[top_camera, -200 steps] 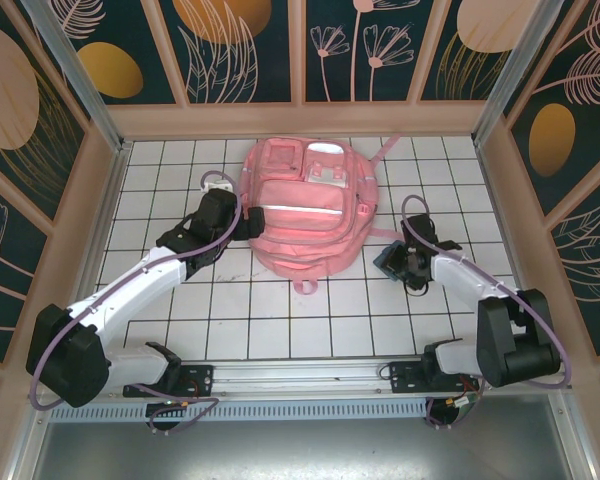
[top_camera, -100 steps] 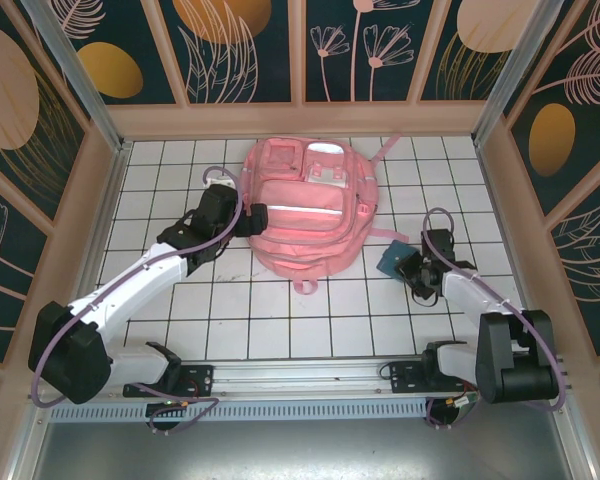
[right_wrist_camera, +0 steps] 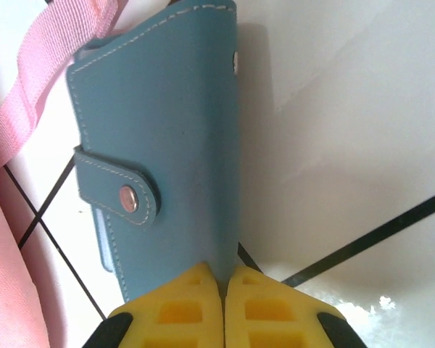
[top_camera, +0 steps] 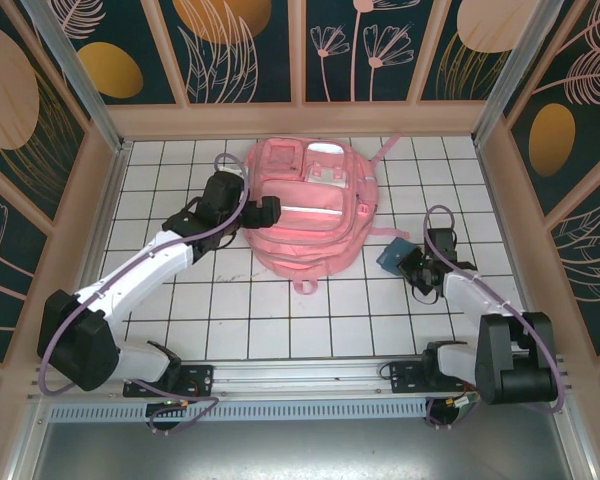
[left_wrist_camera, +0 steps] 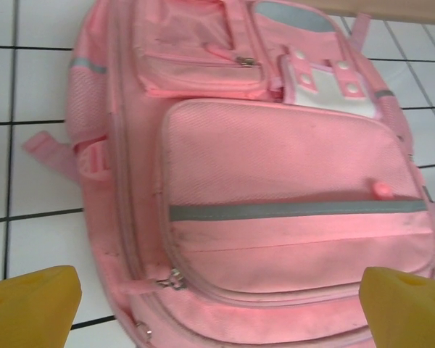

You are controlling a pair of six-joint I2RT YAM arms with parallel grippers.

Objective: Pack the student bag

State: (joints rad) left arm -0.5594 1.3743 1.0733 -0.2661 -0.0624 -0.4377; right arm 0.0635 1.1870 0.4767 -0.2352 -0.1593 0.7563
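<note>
The pink student bag (top_camera: 305, 215) lies flat on the white tiled table, front pockets up; it is seen close up in the left wrist view (left_wrist_camera: 275, 174). My left gripper (top_camera: 265, 212) hangs open over the bag's left side, its yellow fingertips (left_wrist_camera: 29, 304) spread wide with a zipper pull (left_wrist_camera: 175, 278) between them. A small blue snap-flap case (top_camera: 392, 257) sits just right of the bag. My right gripper (top_camera: 412, 265) is shut on the case's near edge (right_wrist_camera: 167, 130), the yellow pads (right_wrist_camera: 196, 297) pinched together on it.
Wooden walls with floral panels enclose the table on three sides. A pink strap (right_wrist_camera: 51, 72) of the bag lies beside the blue case. Open tiles stretch in front of the bag toward the arm bases (top_camera: 300, 375).
My right gripper pulled back toward the near right and shut on the blue case's edge. My left gripper moved up and right, from the bag's left edge onto its front.
</note>
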